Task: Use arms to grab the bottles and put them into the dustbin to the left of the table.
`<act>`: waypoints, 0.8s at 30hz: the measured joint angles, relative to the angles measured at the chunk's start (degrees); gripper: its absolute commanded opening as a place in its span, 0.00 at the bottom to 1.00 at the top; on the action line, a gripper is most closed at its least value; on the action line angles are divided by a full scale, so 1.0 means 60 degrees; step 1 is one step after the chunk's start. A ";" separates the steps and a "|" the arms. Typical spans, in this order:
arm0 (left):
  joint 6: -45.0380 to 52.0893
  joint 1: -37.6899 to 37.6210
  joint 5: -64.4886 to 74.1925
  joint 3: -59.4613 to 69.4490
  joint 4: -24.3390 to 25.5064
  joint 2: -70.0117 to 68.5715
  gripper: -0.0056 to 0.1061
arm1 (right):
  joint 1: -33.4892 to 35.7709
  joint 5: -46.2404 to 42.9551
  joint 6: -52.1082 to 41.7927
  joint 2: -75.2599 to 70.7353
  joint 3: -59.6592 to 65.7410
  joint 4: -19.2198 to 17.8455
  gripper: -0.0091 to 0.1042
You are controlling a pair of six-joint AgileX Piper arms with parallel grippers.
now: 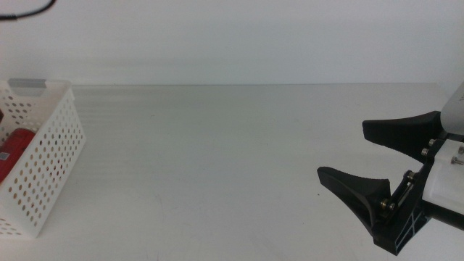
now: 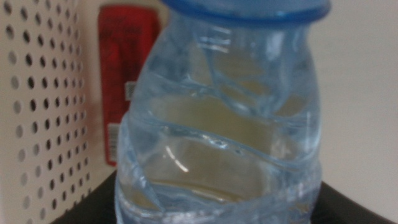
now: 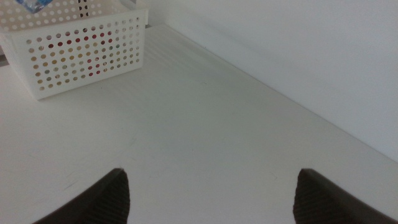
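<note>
Jaws of left gripper (image 2: 214, 208) clamp clear water bottle (image 2: 217, 124) w/ blue cap inside white dustbin (image 1: 51, 156) at table's (image 1: 217, 159) left edge, red can (image 1: 14, 148) lying in it, while right gripper (image 1: 362, 156) waits at right w/ jaws spread wide, holding nothing.

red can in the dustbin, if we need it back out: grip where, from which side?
Grip the red can across its round body, probably coming down through the open top of the dustbin; the perforated walls block every side. The left gripper, holding the water bottle over it, should clear first. The right gripper waits open, off to the right.
</note>
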 measured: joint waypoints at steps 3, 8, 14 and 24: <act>-0.0009 0.0008 -0.0010 0.0000 0.0150 0.0400 0.01 | 0.0000 0.0000 0.0000 0.0000 0.0000 0.0000 0.76; -0.0009 0.0008 -0.0099 0.0000 0.0117 0.1014 0.01 | 0.0000 0.0000 0.0000 0.0000 0.0000 0.0000 0.76; 0.0001 0.0008 -0.0449 0.0000 0.0087 0.1632 0.08 | 0.0000 0.0000 0.0000 0.0000 0.0000 0.0000 0.76; 0.0589 0.0008 -0.0932 0.0000 0.0014 0.2018 0.78 | 0.0000 0.0000 0.0000 0.0000 0.0000 0.0000 0.76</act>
